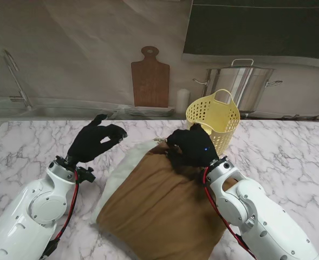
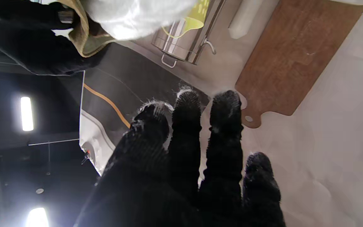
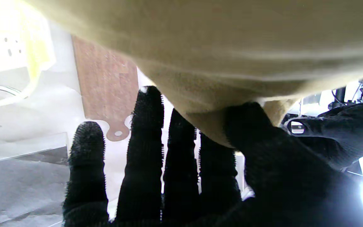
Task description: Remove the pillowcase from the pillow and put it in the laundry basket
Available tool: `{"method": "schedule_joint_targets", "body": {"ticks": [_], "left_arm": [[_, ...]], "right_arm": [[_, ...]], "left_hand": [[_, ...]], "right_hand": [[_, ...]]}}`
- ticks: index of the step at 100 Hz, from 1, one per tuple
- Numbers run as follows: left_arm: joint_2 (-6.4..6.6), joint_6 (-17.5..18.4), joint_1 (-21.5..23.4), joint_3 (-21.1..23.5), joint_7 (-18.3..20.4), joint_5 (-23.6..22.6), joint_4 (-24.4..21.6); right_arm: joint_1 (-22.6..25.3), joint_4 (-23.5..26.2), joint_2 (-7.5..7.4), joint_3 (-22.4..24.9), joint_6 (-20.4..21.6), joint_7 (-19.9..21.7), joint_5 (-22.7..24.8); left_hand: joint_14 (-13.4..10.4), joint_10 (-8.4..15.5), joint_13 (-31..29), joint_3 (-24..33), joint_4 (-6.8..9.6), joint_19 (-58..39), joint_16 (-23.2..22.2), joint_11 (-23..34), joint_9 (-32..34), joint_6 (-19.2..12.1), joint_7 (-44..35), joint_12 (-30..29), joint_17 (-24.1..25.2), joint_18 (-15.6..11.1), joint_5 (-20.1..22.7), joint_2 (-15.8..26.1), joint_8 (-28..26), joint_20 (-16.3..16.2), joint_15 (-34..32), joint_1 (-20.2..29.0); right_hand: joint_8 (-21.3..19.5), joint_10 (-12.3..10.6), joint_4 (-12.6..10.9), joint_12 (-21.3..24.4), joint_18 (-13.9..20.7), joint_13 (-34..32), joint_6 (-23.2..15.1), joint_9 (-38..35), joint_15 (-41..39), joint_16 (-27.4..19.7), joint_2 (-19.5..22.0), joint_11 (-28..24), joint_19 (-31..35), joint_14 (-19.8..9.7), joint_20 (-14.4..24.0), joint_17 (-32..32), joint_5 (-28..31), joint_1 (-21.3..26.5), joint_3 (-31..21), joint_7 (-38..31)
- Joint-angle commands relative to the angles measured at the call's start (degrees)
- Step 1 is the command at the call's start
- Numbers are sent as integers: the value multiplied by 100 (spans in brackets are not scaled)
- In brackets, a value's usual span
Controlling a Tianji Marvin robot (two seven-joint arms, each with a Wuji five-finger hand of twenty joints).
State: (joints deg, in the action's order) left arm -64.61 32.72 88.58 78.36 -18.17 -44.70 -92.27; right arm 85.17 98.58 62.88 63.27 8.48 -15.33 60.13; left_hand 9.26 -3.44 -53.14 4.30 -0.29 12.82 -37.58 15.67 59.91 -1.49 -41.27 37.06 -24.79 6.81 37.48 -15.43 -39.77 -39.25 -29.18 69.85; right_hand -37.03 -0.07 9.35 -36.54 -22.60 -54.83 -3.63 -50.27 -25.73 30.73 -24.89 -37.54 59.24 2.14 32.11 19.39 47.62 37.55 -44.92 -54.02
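The pillow [image 1: 164, 208] in its brown pillowcase [image 1: 159, 200] lay nearest on the marble tabletop [image 1: 289, 146], its white end [image 1: 124, 165] showing at the left. The right hand [image 1: 193, 146] rested on the pillowcase's far edge, thumb [image 3: 247, 126] pressed against the cloth, fingers [image 3: 146, 126] straight; whether it truly gripped could not be told. The left hand [image 1: 94, 141] hovered empty, fingers spread. Farther off stood the yellow laundry basket [image 1: 213, 119], then a cutting board [image 1: 150, 78] and steel pot [image 1: 240, 84].
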Motion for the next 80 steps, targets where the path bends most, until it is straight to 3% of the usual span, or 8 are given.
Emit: {"method": "schedule_joint_targets", "body": {"ticks": [1, 19, 31, 47, 58, 70, 75, 80], "left_arm": [[4, -121, -52, -69, 155, 125, 84], [24, -547, -211, -408, 480, 359, 183], [67, -855, -313, -604, 995, 683, 199], [117, -1154, -418, -827, 1518, 1022, 159], [160, -1306, -473, -937, 1758, 1038, 111], [149, -1271, -524, -1069, 1696, 1015, 178], [130, -1266, -549, -1131, 1482, 808, 227], [106, -1254, -586, -1198, 1206, 605, 302]], "right_arm": [[103, -43, -32, 10, -76, -87, -12], [35, -124, 1, -122, -52, -230, -109], [-44, -195, 36, -246, 48, -392, -200], [-110, -218, 75, -399, 186, -683, -209], [-141, -195, 99, -490, 287, -846, -212], [-166, -163, 111, -569, 354, -1006, -157], [-181, -167, 118, -594, 376, -1066, -147], [-192, -169, 122, -606, 394, -1095, -147]], "left_hand": [[-35, 65, -42, 214, 73, -7507, -124, 46, -4, -182, -203, 80, -25, -186, -7, 191, -181, -115, -98, 412], [-8, -154, 86, -58, 0, -7424, 54, -117, -344, 292, 856, -344, 121, -77, -211, 457, 565, -87, 144, 411], [200, -592, 584, -497, 45, -7106, 268, -451, -1688, 687, 2869, -1897, 495, 135, -779, 910, 1429, -56, 539, -215], [374, -1001, 1030, -565, -5, -6848, 365, -732, -2449, 1487, 3611, -2030, 777, 279, -1458, 765, 2061, -51, 750, -1158], [421, -1108, 1114, -575, -19, -6797, 352, -749, -2559, 1795, 3817, -1983, 812, 303, -1786, 693, 2173, -46, 749, -1269], [340, -1018, 854, -509, -2, -7075, 36, -285, -2077, 1752, 3518, -1340, 565, 283, -1290, 426, 2100, -181, 365, -1124], [204, -750, 409, -453, 45, -7451, -217, 298, -1332, 1359, 2669, -772, 197, 269, -260, 283, 1336, -240, 12, -546], [117, -434, -82, -337, 91, -7890, -489, 169, -450, 807, 1644, 767, -244, 205, 366, -57, 376, -210, -471, 238]], "right_hand": [[-164, -79, -158, -59, 92, -108, -243, -7, -69, 67, -44, -55, 47, -55, 65, -66, 308, -27, -339, -461], [-169, -95, -142, -65, 80, -73, -267, 38, -38, 63, 17, -30, 17, -88, 61, -90, 272, -5, -286, -443], [-180, -100, -141, -70, 89, -63, -277, 66, -24, 59, 51, -24, 6, -93, 59, -97, 253, 8, -266, -437], [-207, -105, -148, -82, 103, -42, -285, 96, -12, 59, 90, -37, -3, -115, 61, -111, 225, 22, -240, -433], [-235, -120, -142, -80, 113, -17, -303, 134, -3, 58, 136, -41, -14, -135, 62, -129, 190, 24, -197, -427], [-249, -154, -132, -67, 119, 0, -342, 164, 8, 53, 173, -36, -24, -166, 62, -140, 153, 18, -147, -413], [-254, -159, -134, -61, 132, 9, -372, 182, 16, 49, 195, -34, -30, -181, 60, -148, 139, 21, -130, -410], [-253, -161, -135, -61, 140, 14, -378, 190, 20, 47, 202, -37, -34, -182, 59, -154, 132, 23, -121, -407]]}}
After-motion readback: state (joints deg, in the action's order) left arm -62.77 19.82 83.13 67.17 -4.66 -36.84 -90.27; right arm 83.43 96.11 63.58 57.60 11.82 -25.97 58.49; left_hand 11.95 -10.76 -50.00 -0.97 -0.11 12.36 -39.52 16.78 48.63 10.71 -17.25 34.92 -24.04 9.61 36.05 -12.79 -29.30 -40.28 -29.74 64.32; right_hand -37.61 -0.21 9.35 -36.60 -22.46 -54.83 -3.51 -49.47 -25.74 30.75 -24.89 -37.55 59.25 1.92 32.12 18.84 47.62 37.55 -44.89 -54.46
